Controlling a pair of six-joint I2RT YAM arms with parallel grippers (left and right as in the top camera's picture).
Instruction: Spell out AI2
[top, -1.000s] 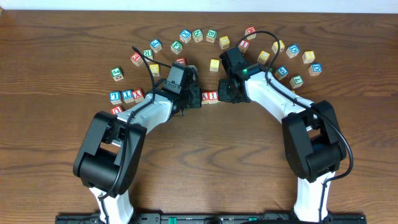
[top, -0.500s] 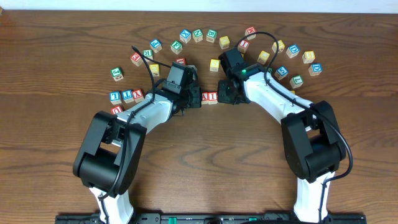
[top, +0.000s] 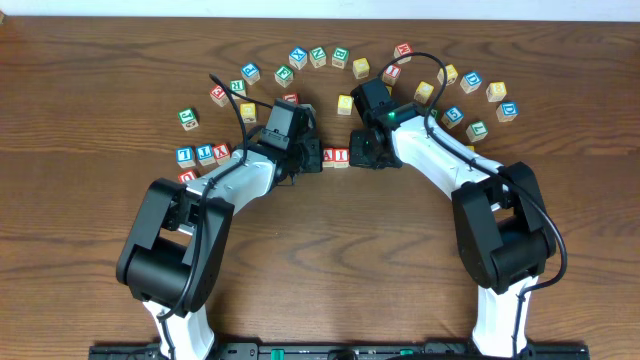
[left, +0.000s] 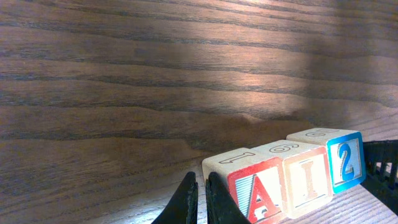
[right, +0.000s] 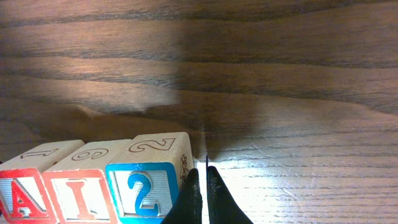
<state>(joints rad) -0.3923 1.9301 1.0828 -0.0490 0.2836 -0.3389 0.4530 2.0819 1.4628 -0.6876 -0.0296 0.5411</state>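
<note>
Left tool (left: 200, 200) and right tool (right: 202, 198), each pinched together, flank three painted wooden cubes (left: 305, 177).

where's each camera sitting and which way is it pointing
Overhead: above the table, looking straight down; left arm, right arm and loose blocks show.
Left wrist: low over the wood, facing the row's A block end; the left fingers show at bottom.
Right wrist: low, facing the 2 block end; the right fingers show at bottom.
Shared: both wrist views show A block, I block and 2 block in one row.
</note>
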